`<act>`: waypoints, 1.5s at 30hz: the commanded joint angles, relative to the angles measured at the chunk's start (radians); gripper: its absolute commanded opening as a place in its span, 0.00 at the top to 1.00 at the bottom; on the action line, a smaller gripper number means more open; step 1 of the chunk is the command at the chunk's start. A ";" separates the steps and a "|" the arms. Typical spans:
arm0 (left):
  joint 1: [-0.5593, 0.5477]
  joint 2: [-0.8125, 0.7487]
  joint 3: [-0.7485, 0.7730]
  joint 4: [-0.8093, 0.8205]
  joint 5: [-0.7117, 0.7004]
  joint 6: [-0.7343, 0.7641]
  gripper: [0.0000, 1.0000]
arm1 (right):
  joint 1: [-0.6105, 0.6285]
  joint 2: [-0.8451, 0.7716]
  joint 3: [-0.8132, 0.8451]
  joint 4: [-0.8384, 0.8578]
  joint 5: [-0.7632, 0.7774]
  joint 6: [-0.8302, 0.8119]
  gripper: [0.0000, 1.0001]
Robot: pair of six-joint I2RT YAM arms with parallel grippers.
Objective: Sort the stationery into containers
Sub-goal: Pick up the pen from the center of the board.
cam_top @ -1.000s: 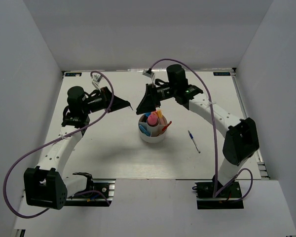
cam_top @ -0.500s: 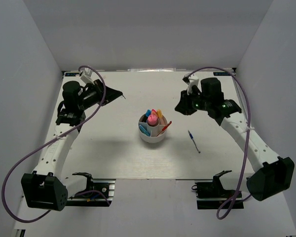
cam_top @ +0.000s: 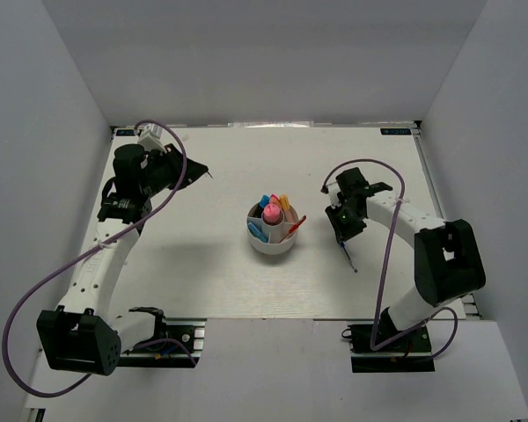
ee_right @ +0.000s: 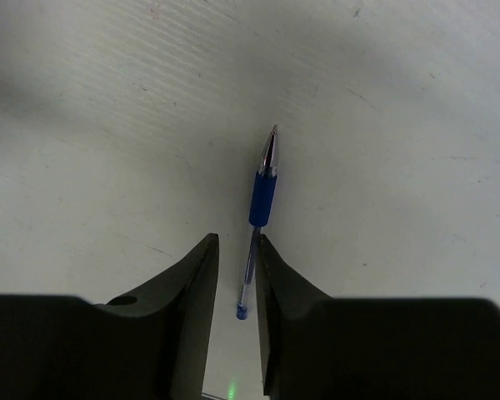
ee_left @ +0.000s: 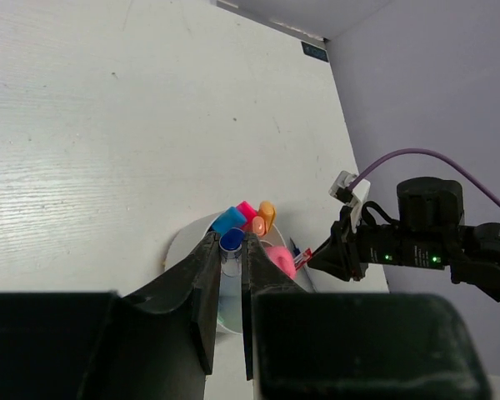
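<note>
The round white cup (cam_top: 269,247) stands mid-table and holds pink (cam_top: 271,214), blue (cam_top: 264,202) and orange (cam_top: 284,203) highlighters and a red pen (cam_top: 297,223). A thin blue pen (cam_top: 348,254) lies on the table to the right of the cup. My right gripper (cam_top: 342,232) hangs just over the pen's far end. In the right wrist view the pen (ee_right: 263,196) lies along the narrow gap of the gripper (ee_right: 237,240), and I cannot tell if the fingers touch it. My left gripper (cam_top: 206,170) is far left of the cup, holding a pen with a blue end, with a narrow gap (ee_left: 232,240). The cup's rim (ee_left: 182,243) shows beyond it.
White walls close the table on the left, back and right. The right arm (ee_left: 417,242) shows beyond the cup in the left wrist view. Purple cables loop above both arms.
My right arm has swung from above the cup out to the right and come down over the blue pen. My left arm has drawn back to the far left.
</note>
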 commanded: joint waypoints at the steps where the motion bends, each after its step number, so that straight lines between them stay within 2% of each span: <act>1: 0.003 -0.023 0.021 -0.021 -0.029 0.033 1.00 | -0.009 0.032 0.026 -0.014 0.010 0.015 0.69; 2: 0.003 -0.023 0.018 -0.021 -0.019 0.031 1.00 | -0.012 0.038 0.021 -0.014 0.005 0.018 0.65; 7: 0.003 -0.003 0.015 -0.007 -0.003 0.024 1.00 | -0.022 0.018 -0.035 0.025 -0.013 0.033 0.58; 13: 0.003 0.007 0.003 0.014 0.023 0.015 1.00 | -0.036 -0.049 -0.115 0.116 -0.049 0.030 0.58; 23: 0.003 0.010 0.000 0.013 0.041 0.010 1.00 | -0.039 -0.026 -0.160 0.183 -0.064 0.016 0.69; 31: 0.003 0.010 -0.011 0.020 0.043 0.007 1.00 | -0.047 0.003 -0.161 0.199 -0.046 0.027 0.70; 39: 0.003 0.007 -0.016 0.014 0.046 0.002 1.00 | -0.053 0.053 -0.138 0.171 -0.041 0.026 0.76; 42: 0.003 0.000 -0.023 0.022 0.048 0.002 1.00 | -0.058 0.063 -0.137 0.171 -0.050 0.023 0.83; 45: 0.003 -0.014 -0.042 0.045 0.058 -0.008 1.00 | -0.058 0.046 -0.131 0.174 -0.075 0.006 0.96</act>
